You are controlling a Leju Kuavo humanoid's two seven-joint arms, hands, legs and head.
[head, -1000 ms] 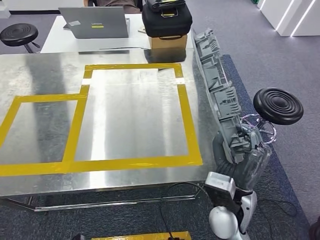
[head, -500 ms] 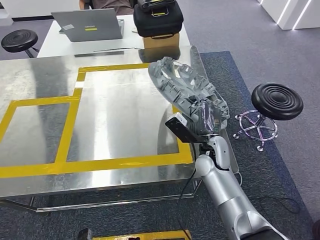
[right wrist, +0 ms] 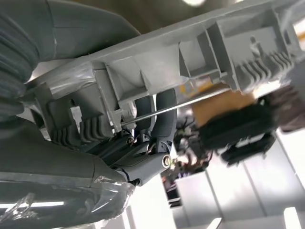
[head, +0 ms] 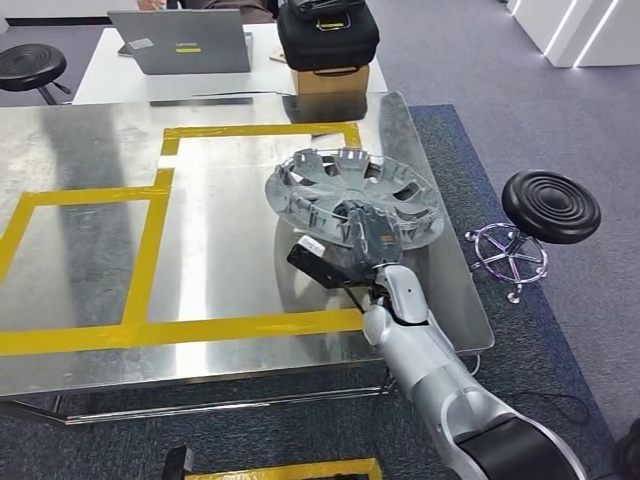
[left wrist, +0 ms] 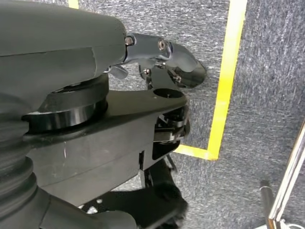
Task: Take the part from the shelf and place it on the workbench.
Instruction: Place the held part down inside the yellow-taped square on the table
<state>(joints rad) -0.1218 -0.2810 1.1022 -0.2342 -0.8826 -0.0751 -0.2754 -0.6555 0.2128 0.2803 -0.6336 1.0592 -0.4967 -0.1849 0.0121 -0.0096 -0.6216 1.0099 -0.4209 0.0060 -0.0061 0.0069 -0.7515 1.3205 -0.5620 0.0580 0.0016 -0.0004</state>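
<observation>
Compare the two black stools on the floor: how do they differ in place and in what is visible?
The right stool stands beside the workbench, its whole round seat and chrome base visible. The far-left stool stands beyond the workbench near the white desk, its seat cut by the picture's edge. Both have black, ridged round seats.

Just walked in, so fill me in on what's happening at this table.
The right robot hand grips a round grey plastic wheel cover by its near rim, holding it roughly flat over the shiny metal workbench, above the yellow tape square. It is not released yet. The left robot hand hangs by the floor.
</observation>
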